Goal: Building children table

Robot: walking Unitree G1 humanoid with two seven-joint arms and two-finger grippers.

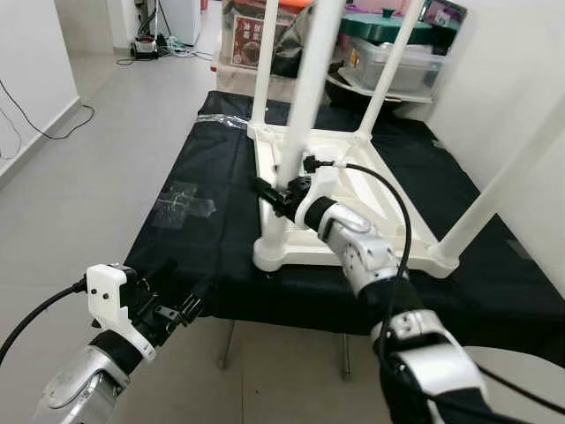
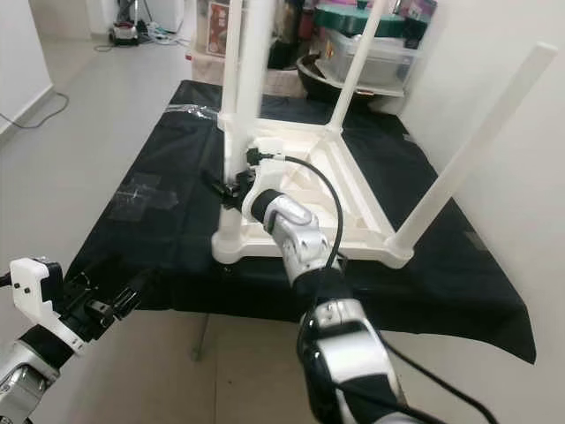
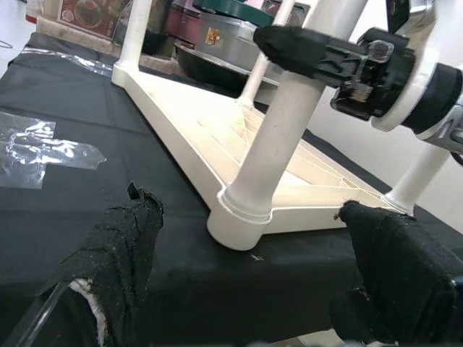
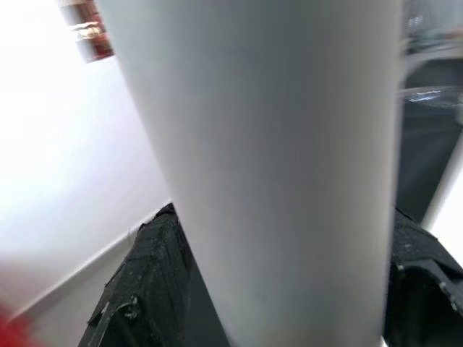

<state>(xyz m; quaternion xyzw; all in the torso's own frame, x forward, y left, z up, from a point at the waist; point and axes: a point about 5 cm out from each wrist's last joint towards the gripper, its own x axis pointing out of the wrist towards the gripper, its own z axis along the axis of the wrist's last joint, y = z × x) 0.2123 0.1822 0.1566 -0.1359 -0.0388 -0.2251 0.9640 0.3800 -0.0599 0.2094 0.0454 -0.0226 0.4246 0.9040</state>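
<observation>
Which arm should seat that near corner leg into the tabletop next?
Right. The right gripper already straddles the near leg; the left gripper hangs open off the black-covered bench's edge.

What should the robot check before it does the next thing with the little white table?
1. Table top lies upside down on the black cloth: ok.
2. Right hand is around the near leg, a finger on each side in the right wrist view: ok.
3. Near leg fully seated in its corner socket: cannot tell.
4. All four legs standing in their corners: ok.
5. Left hand open, off the table, at the cloth's near edge: ok.
</observation>
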